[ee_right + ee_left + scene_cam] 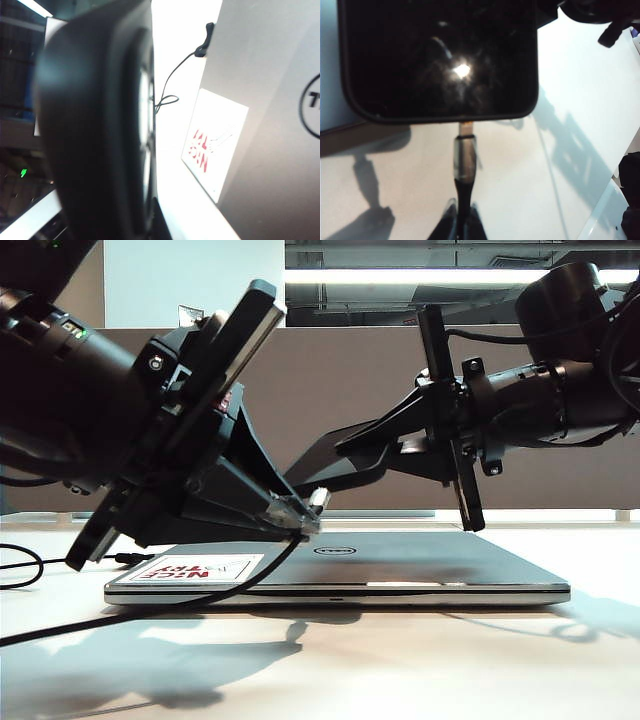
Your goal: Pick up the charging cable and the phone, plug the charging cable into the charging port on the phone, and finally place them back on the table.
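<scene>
Your left gripper [461,227] is clamping the charging cable [464,165]; your right gripper [305,472] is grasping the phone [437,60] above the laptop [420,565].

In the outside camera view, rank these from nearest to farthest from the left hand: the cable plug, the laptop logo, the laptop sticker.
From the left hand:
1. Cable plug, at its tips.
2. Laptop logo, just below, to the right.
3. Laptop sticker, lower left on the lid.

an office or lab: white table [560,660], closed silver laptop [400,565], grey-brown divider panel [350,390], strip ceiling light [400,275] behind.
</scene>
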Controlling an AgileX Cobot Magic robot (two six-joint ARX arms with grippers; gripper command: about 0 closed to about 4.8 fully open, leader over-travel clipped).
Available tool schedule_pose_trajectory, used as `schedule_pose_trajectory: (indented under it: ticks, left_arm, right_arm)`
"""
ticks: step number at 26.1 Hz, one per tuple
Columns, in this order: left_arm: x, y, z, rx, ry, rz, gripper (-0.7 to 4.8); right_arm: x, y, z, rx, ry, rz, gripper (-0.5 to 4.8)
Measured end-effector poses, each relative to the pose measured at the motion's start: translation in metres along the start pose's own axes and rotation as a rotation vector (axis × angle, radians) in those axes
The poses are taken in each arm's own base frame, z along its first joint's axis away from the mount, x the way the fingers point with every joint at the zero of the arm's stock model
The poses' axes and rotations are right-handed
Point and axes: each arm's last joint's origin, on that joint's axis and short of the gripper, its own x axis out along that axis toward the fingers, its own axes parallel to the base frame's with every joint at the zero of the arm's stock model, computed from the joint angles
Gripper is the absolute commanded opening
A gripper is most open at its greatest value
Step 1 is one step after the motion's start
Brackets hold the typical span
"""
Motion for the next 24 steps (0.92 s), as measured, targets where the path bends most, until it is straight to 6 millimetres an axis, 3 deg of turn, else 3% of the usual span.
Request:
schedule_pose_trajectory:
  ticks: [16, 24]
  left_arm:
    - [0.0003, -0.0009, 0.0000, 0.003, -0.001, -0.010, -0.06]
    - [0.0003, -0.0022, 0.0018, 0.006, -0.021, -0.019, -0.06]
  right_arm:
    - [-0.0022, 0.0015, 0.0022, -0.024, 0.019, 0.027, -0.05]
    - [-0.0059, -0.0009, 0.0041, 0.058, 0.004, 0.014, -0.06]
